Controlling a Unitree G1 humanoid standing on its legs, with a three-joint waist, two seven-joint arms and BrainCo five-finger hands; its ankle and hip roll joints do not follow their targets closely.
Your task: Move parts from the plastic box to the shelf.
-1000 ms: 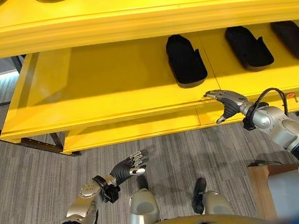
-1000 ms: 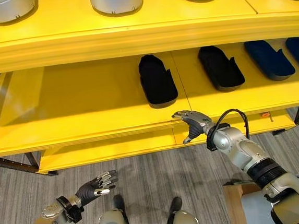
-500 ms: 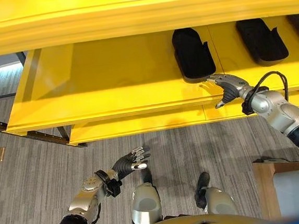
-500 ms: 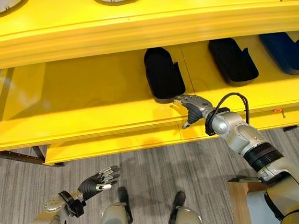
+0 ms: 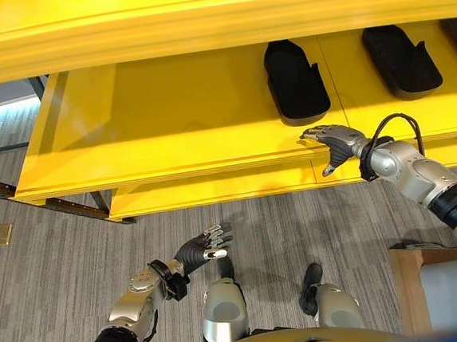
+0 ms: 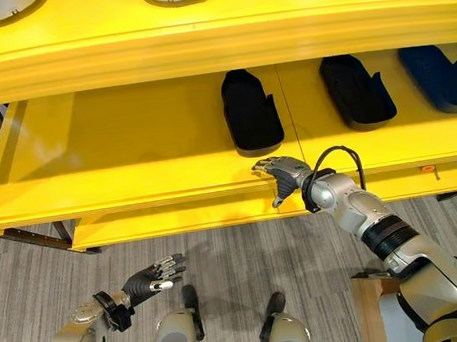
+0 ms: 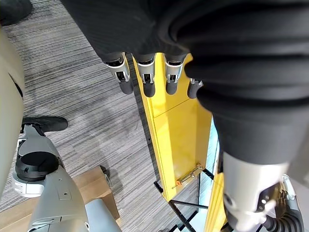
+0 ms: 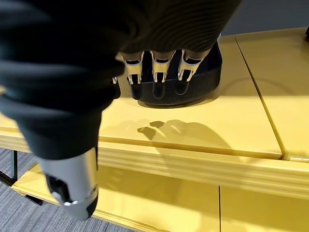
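Here right hand [image 6: 280, 171] hovers over shelf [image 6: 131, 159] edge.

The right arm reaches forward, its right hand [image 6: 281, 172] empty with loosely spread fingers [image 8: 159, 82] above the shelf's [image 6: 131, 159] front edge, while the left hand [image 5: 199, 249] hangs low and open over the floor [image 5: 52, 258].
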